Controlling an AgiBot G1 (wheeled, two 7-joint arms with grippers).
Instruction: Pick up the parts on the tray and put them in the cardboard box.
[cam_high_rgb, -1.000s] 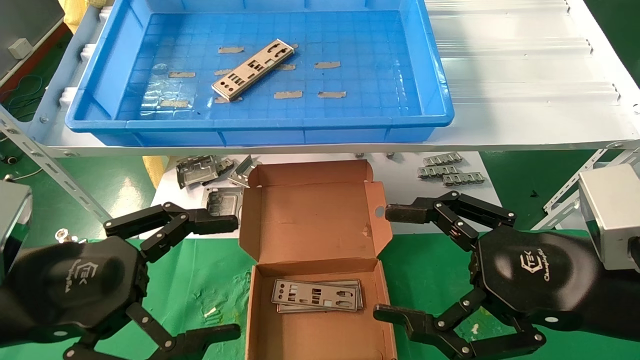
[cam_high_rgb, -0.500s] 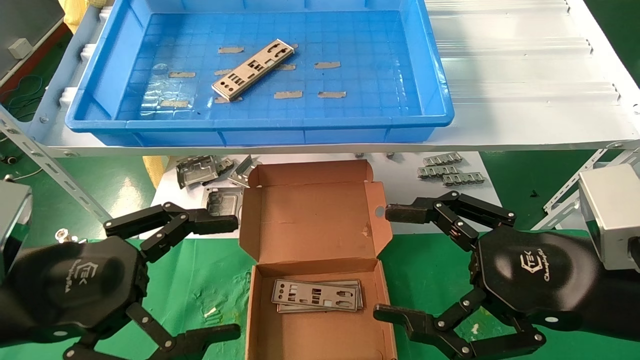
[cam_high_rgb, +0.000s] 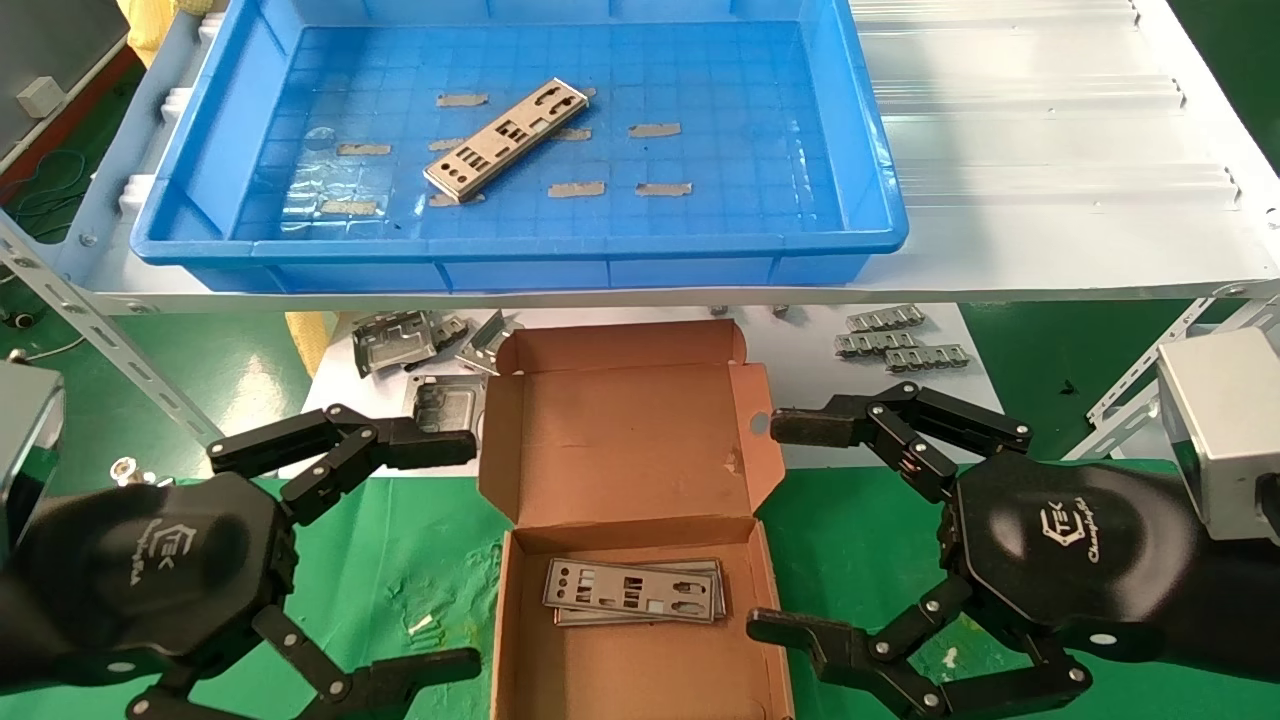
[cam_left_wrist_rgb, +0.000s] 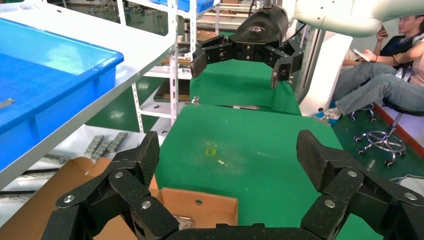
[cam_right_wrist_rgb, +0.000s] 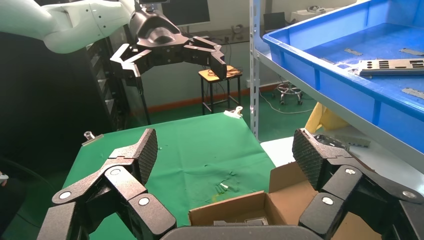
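Note:
One silver-grey punched plate (cam_high_rgb: 507, 139) lies slantwise on the floor of the blue tray (cam_high_rgb: 520, 245) on the raised white shelf; it also shows in the right wrist view (cam_right_wrist_rgb: 390, 66). The open cardboard box (cam_high_rgb: 630, 660) sits below on the green cloth, with a few plates (cam_high_rgb: 635, 590) stacked inside. My left gripper (cam_high_rgb: 460, 555) is open and empty just left of the box. My right gripper (cam_high_rgb: 778, 525) is open and empty just right of it. Both wrist views show wide jaws, left (cam_left_wrist_rgb: 230, 155) and right (cam_right_wrist_rgb: 226, 150), with the box edge below them.
Bent metal brackets (cam_high_rgb: 400, 340) and ridged grey clips (cam_high_rgb: 900, 345) lie on the white surface under the shelf, behind the box. The shelf's front edge (cam_high_rgb: 1050, 285) overhangs that surface. Angled metal struts (cam_high_rgb: 110, 350) stand at the left. People sit beyond the table (cam_left_wrist_rgb: 385, 75).

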